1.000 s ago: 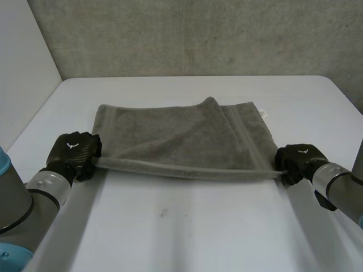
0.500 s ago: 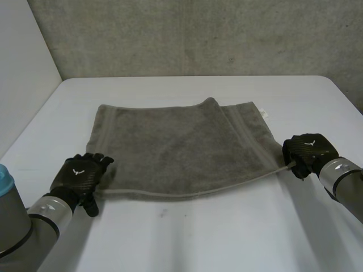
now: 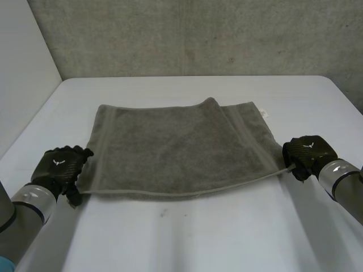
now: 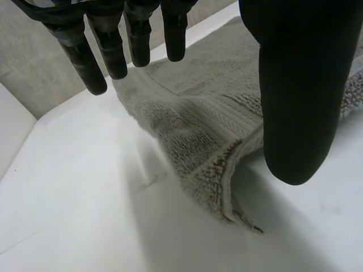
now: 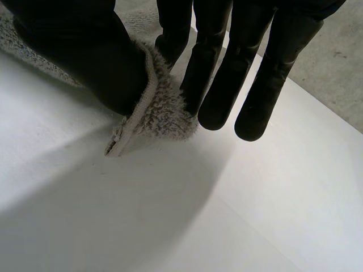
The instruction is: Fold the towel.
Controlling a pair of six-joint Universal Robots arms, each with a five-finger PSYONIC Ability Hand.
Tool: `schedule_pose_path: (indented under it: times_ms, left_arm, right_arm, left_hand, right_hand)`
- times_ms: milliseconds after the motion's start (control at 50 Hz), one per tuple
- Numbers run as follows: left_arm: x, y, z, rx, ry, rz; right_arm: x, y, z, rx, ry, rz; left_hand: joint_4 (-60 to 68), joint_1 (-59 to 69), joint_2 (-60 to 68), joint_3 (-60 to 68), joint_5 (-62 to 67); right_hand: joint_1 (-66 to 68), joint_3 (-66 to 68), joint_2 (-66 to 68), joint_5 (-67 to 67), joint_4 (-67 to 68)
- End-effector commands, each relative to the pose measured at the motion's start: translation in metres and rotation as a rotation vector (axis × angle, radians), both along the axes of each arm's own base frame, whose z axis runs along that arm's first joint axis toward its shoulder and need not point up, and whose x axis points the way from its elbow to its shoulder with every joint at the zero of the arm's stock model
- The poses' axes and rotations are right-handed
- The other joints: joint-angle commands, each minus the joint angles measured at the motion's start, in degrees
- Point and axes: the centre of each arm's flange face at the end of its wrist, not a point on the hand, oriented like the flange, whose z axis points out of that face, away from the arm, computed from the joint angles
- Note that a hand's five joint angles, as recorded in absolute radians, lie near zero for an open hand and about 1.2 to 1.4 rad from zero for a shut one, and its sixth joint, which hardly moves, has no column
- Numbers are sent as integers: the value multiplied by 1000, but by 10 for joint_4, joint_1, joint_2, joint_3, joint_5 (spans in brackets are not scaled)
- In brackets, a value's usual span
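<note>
Grey terry towel (image 3: 176,150) lies folded flat on the white table (image 3: 187,232). Left hand (image 3: 57,167) is beside its near-left corner, fingers (image 4: 96,62) straight and spread from the thumb, holding nothing. Right hand (image 3: 306,152) pinches the near-right corner between thumb and fingers (image 5: 212,85). Since half a second ago, the left hand has pulled outward off the towel.

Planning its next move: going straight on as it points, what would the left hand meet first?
Probably the towel, whose near corner lies right ahead of the left hand; depth is unclear, so it may pass just above.
</note>
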Motion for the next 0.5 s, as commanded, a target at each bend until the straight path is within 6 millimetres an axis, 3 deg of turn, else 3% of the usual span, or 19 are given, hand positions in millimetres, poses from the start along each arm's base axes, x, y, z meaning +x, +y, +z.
schedule_pose_path:
  times_ms: [20,180,220,240,280,460,500]
  left_arm:
    - [0,0,-10,36,-6,-1]
    - [0,0,-20,71,-9,-2]
    - [0,-2,-24,72,-8,0]
    - [0,-2,-24,72,-8,0]
    - [-1,-6,-26,52,-5,-2]
    - [-1,-14,-11,-35,4,3]
    - [-2,-16,15,-124,12,-3]
  right_arm:
    - [-1,0,0,2,1,-2]
    - [-1,-1,-3,12,-3,-2]
    - [0,-1,-4,14,-7,-4]
    - [0,-1,-4,14,-7,-4]
    - [-1,-1,-3,15,-9,-5]
    - [-1,-6,9,-19,-6,-7]
    - [-1,-10,26,-58,-2,-7]
  left_hand:
    - [61,61,61,62,61]
    - [207,208,208,208,208]
    - [438,439,439,439,439]
    - [439,440,440,440,440]
    - [648,649,649,649,649]
    - [649,650,650,650,650]
    - [649,650,650,650,650]
  right_hand:
    - [18,120,124,132,116]
    - [18,120,124,132,116]
    - [18,120,124,132,116]
    - [18,120,124,132,116]
    - [18,120,124,132,116]
    - [18,120,124,132,116]
    - [18,120,124,132,116]
